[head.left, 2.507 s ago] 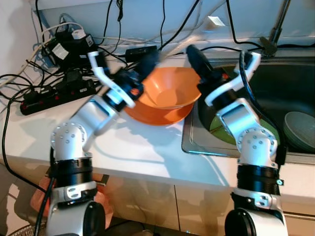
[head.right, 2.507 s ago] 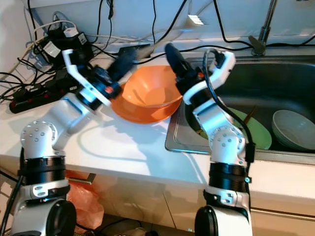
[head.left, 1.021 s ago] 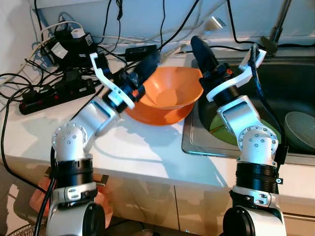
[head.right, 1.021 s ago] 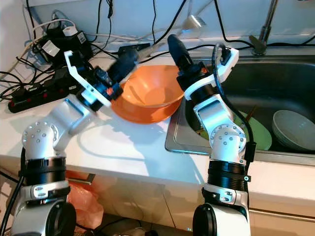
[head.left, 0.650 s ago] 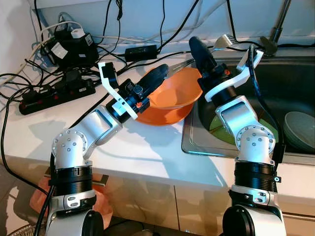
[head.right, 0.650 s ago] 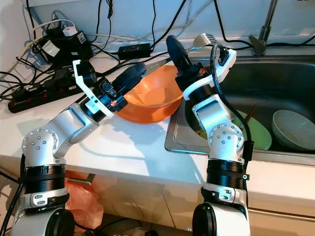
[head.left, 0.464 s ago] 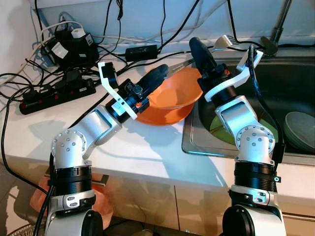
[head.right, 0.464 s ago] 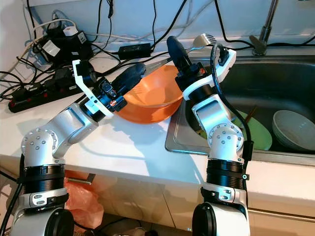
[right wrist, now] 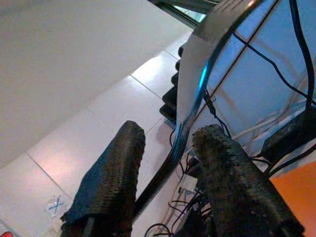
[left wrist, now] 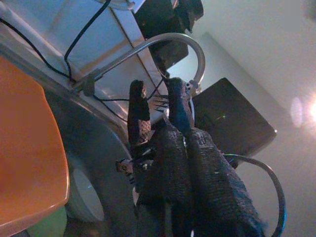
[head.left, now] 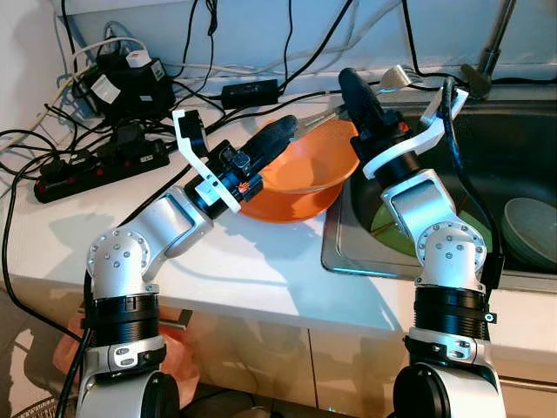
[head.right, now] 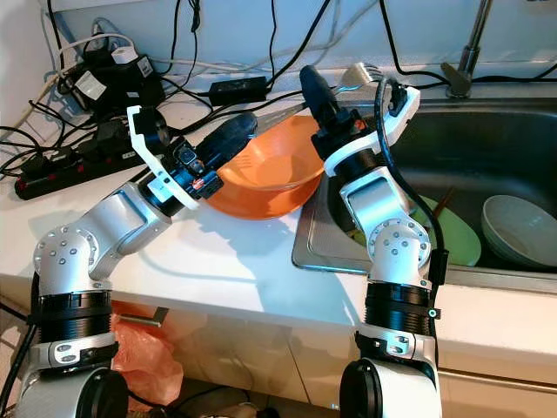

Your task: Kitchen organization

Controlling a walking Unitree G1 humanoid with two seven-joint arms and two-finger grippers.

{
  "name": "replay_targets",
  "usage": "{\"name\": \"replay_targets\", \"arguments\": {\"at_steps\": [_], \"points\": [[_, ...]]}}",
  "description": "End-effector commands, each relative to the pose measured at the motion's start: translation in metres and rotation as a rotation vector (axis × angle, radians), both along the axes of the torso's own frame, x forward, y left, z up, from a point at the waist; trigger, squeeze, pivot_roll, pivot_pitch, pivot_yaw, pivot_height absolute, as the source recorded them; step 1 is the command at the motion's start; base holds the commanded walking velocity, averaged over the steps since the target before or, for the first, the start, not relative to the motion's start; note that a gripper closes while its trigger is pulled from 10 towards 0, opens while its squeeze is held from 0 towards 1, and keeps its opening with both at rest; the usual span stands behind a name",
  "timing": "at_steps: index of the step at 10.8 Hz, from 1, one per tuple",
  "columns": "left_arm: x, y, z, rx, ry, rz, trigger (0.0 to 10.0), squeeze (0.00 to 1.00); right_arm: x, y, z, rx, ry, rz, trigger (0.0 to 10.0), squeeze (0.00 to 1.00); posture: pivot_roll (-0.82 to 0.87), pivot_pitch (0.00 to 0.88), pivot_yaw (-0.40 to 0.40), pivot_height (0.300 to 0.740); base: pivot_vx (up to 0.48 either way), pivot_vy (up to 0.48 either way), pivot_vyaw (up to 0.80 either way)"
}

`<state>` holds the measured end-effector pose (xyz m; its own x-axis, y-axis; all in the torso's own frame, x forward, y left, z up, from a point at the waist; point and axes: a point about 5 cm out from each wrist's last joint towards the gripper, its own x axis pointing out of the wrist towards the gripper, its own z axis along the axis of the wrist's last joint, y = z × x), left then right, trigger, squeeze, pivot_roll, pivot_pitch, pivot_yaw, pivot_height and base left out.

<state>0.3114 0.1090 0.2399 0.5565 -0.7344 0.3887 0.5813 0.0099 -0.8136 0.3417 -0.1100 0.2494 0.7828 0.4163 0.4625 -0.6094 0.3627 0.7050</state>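
1. An orange bowl (head.left: 303,174) is sitting tilted on the white countertop (head.left: 244,261), its far side right beside the steel sink (head.right: 487,174), with both arms reaching in over it.

2. The left gripper (head.left: 277,135) is hovering at the bowl's near-left rim; its two black fingers (left wrist: 197,168) are holding the end of a metal fork's handle between them.

3. The right gripper (head.right: 315,87) is pointing up above the bowl's back rim, at the sink's corner, and is open around the metal fork (head.right: 352,77); the fork's head is sticking out toward the wall.

4. In the right wrist view, the silver fork handle is running between the two textured fingers (right wrist: 108,182).

5. In the sink, a green plate (head.right: 452,235) is lying behind the right arm, and a pale bowl (head.right: 520,228) is resting beside it.

6. A black power strip (head.left: 96,165), chargers and tangled cables (head.left: 130,78) are crowding the counter's back left corner.
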Motion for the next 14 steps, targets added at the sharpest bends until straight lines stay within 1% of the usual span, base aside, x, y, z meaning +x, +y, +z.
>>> {"name": "replay_targets", "arguments": {"at_steps": [1, 8, 10, 11, 12, 13, 14], "points": [[-0.001, 0.006, 0.005, -0.015, -0.017, -0.003, 0.0, 0.0, 0.0, 0.005, 0.008, 0.012, -0.02, 0.019, 0.0, 0.0, 0.11, 0.04, 0.167, 0.74, 0.0, 0.0, 0.0], [0.006, 0.008, 0.002, -0.019, -0.006, -0.017, 0.0, 0.0, 0.001, 0.005, 0.006, 0.01, -0.01, 0.027, 0.0, 0.0, 0.11, 0.038, 0.164, 0.74, 0.0, 0.0, 0.0], [0.008, 0.008, 0.0, 0.003, -0.006, -0.009, 0.0, 0.0, 0.001, 0.005, 0.007, 0.011, -0.009, 0.025, 0.0, 0.0, 0.1, 0.037, 0.163, 0.74, 0.0, 0.0, 0.0], [0.009, 0.007, -0.002, 0.048, -0.022, 0.007, 6.0, 0.0, 0.001, 0.005, 0.007, 0.011, -0.009, 0.024, 0.0, 0.0, 0.11, 0.037, 0.161, 0.74, 0.0, 0.0, 0.0], [0.009, 0.006, -0.002, 0.037, -0.018, -0.004, 10.0, 1.0, 0.002, 0.005, 0.007, 0.01, -0.008, 0.021, 0.0, 0.0, 0.11, 0.038, 0.16, 0.74, 0.0, 0.0, 0.0], [0.009, 0.006, -0.002, 0.038, -0.016, -0.006, 10.0, 1.0, 0.002, 0.004, 0.007, 0.008, -0.005, 0.013, 0.0, 0.0, 0.11, 0.038, 0.16, 0.74, 0.0, 0.0, 0.0], [0.01, 0.007, -0.003, 0.047, -0.007, 0.004, 10.0, 1.0, 0.005, 0.002, 0.007, -0.002, 0.005, -0.024, 0.0, 0.0, 0.11, 0.038, 0.16, 0.74, 0.0, 0.0, 0.0]]}}
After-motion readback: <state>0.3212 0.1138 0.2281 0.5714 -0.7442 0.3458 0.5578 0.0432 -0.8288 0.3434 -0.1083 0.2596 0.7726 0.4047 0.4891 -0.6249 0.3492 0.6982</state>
